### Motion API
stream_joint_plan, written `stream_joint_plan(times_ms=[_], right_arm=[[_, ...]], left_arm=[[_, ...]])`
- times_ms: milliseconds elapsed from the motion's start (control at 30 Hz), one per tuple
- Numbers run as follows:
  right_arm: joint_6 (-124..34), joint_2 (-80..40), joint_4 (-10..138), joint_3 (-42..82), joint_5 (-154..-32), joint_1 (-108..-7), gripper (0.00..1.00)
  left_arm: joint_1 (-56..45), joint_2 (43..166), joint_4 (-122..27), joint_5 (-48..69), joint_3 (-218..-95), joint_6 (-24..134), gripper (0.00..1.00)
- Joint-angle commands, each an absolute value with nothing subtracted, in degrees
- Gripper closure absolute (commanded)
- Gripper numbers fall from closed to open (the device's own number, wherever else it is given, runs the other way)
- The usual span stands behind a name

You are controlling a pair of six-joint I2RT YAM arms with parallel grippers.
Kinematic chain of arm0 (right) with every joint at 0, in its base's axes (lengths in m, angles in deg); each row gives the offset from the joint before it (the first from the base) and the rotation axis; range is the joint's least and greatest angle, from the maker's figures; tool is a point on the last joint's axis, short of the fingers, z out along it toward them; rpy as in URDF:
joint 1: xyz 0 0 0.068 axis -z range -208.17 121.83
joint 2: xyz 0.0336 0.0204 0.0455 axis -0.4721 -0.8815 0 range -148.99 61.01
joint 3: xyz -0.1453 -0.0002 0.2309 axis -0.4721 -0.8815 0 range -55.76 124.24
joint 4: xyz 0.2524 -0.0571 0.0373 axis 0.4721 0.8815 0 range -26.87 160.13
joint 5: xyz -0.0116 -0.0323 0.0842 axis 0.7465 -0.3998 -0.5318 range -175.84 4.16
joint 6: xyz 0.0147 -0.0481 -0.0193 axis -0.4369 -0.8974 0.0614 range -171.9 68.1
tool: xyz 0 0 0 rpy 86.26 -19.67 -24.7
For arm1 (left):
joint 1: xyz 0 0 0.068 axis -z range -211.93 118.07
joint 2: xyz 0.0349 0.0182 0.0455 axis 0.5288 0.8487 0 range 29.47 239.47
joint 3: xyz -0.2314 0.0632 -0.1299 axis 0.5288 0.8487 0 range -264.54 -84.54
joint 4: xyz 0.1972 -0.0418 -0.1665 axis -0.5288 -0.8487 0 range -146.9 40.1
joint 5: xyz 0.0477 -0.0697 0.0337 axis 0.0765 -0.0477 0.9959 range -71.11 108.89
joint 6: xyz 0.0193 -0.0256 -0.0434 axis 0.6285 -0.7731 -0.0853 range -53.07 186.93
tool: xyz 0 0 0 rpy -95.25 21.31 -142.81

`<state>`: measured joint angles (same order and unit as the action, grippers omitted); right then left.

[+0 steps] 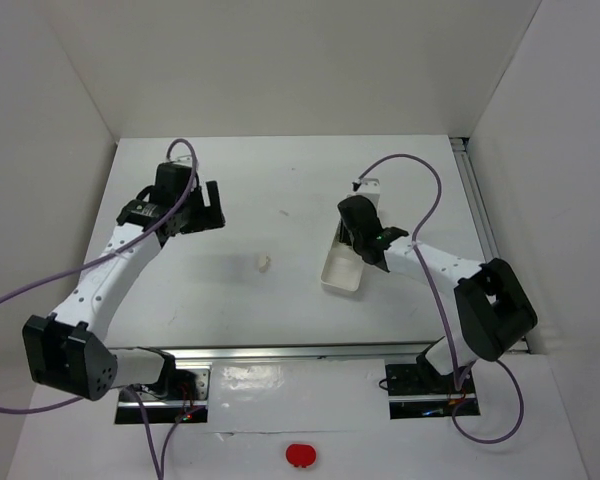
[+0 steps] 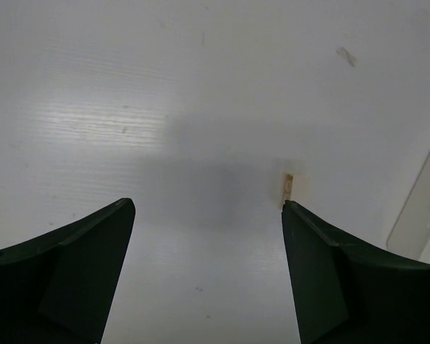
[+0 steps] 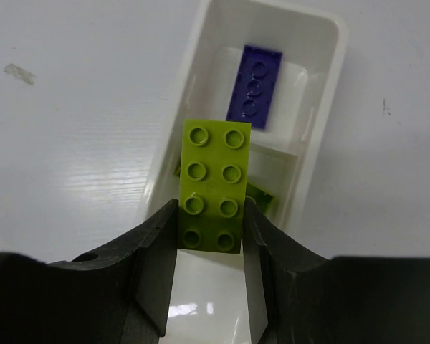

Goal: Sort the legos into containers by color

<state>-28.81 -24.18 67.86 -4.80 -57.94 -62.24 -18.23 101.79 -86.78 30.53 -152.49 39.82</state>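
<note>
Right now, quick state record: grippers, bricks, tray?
left gripper: open, empty, above the table
right gripper: shut on lime-green brick, held over the tray
purple brick: lying in the tray's end compartment
other green bricks: in the next compartment, partly hidden by the held one
cream brick: on the table, outside the tray, just ahead of the left gripper

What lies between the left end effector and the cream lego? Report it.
Only bare table separates the left end effector from the cream lego. The left wrist view shows it, and the top view agrees.
</note>
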Motion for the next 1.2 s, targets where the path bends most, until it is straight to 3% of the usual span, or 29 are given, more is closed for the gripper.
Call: stream_joint_plan(times_ms=[0, 200, 400, 633, 1000, 1167], right_arm=[[-28.9, -24.2, 67.9, -5.0, -59.6, -60.1, 0.66], [-29.4, -27.8, 66.8, -4.4, -60.2, -59.0, 0.63], [-29.4, -29.9, 67.4, -2.7, -61.5, -59.0, 0.36], [-29.4, -23.9, 69.7, -1.5, -59.7, -59.0, 0.33], [-30.5, -11.6, 74.4, -1.0, -57.0, -57.8, 0.32], [-29.9, -10.4, 74.4, -2.7, -57.6, -56.1, 0.32]], left_arm=[[-17.6, 106.8, -84.6, 13.8, -154.1, 46.0, 0.07], [-15.9, 116.0, -87.6, 6.3, -155.7, 47.7, 0.10], [-11.0, 118.5, -87.6, 10.1, -155.2, 46.5, 0.05], [-4.6, 122.6, -86.5, 15.7, -155.2, 42.9, 0.03], [0.9, 131.5, -85.5, 29.7, -159.3, 36.3, 0.18], [1.5, 135.8, -84.9, 30.8, -161.4, 36.9, 0.36]])
